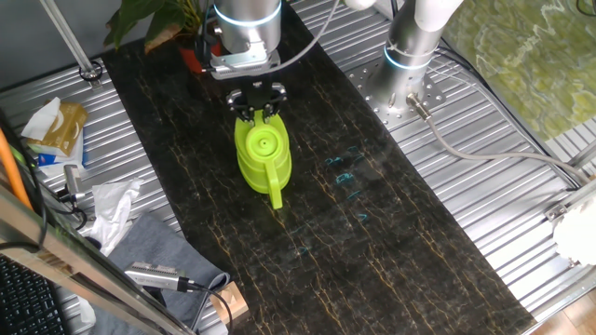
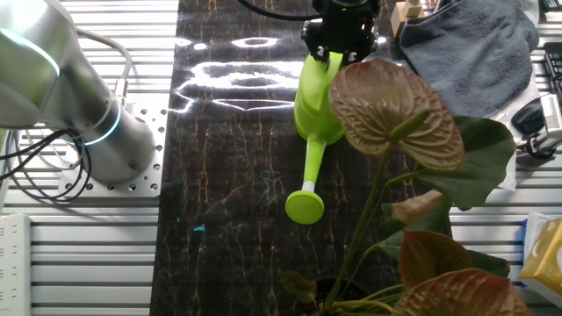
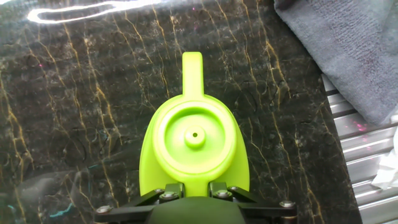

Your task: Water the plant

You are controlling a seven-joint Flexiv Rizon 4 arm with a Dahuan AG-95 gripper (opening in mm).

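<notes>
Ribbed metal worktop (image 1: 521, 233) under a dark marbled mat (image 1: 391, 251), grey cloth (image 1: 163, 247) and crumpled paper off one edge, robot base (image 2: 83, 132) bolted at the other. Plant (image 2: 399, 114) in its red-orange pot (image 1: 193, 58) at the mat's far end, just behind the tool (image 1: 258, 109) in one fixed view, partly in front of the can in the other. Tool clamped narrow on the handle end of the lime-green watering can (image 3: 194, 146), spout pointing away from the fingers.
</notes>
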